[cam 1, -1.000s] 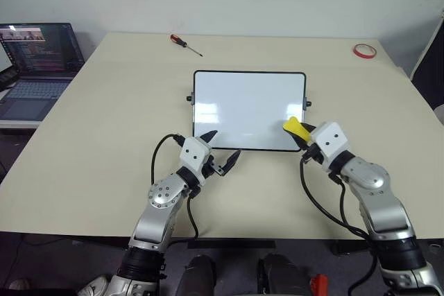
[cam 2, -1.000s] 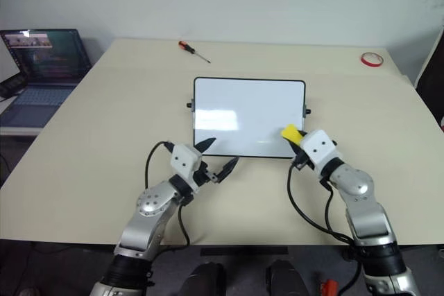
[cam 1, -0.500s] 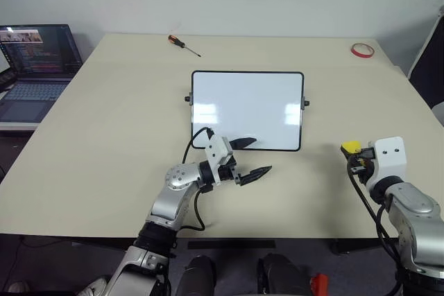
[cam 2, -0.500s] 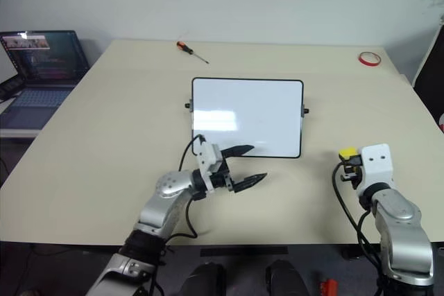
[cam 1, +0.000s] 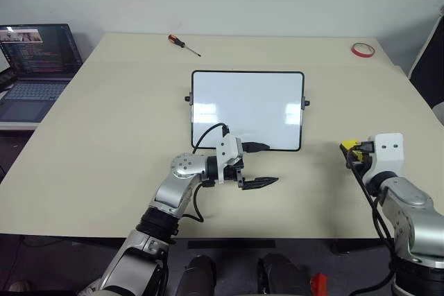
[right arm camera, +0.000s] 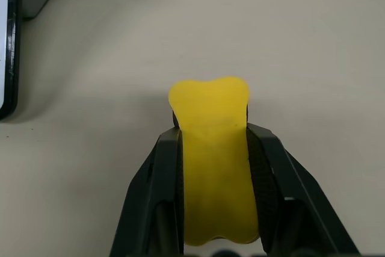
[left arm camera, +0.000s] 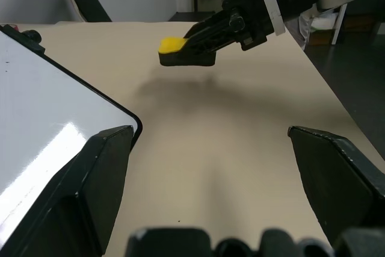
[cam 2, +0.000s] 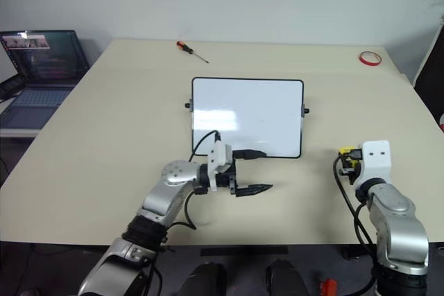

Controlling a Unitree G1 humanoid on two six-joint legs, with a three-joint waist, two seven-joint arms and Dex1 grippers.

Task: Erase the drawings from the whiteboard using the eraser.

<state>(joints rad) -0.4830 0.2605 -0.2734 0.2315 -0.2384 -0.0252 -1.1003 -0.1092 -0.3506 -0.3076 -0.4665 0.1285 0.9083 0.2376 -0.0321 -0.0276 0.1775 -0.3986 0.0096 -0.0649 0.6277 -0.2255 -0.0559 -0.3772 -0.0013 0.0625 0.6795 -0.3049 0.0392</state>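
Note:
The whiteboard (cam 1: 248,110) stands propped up in the middle of the table, its face plain white with a patch of glare. No drawings are in view. My right gripper (right arm camera: 215,133) is shut on the yellow eraser (right arm camera: 213,148). It holds the eraser just above the bare tabletop, well to the right of the board, where the eraser (cam 1: 350,145) pokes out toward the board. My left gripper (cam 1: 266,165) is open and empty. It points to the right, level, by the board's near right corner. From the left wrist, the eraser (left arm camera: 174,45) hangs over its shadow.
A laptop (cam 1: 35,60) stands open on a side surface at the far left. A red-handled screwdriver (cam 1: 184,43) lies near the far edge of the table (cam 1: 104,136), and a red tape ring (cam 1: 363,49) at the far right corner.
My right gripper has carried the eraser off the board's near right corner, out to the right over the table. My left gripper has swung round to point right and shifted right.

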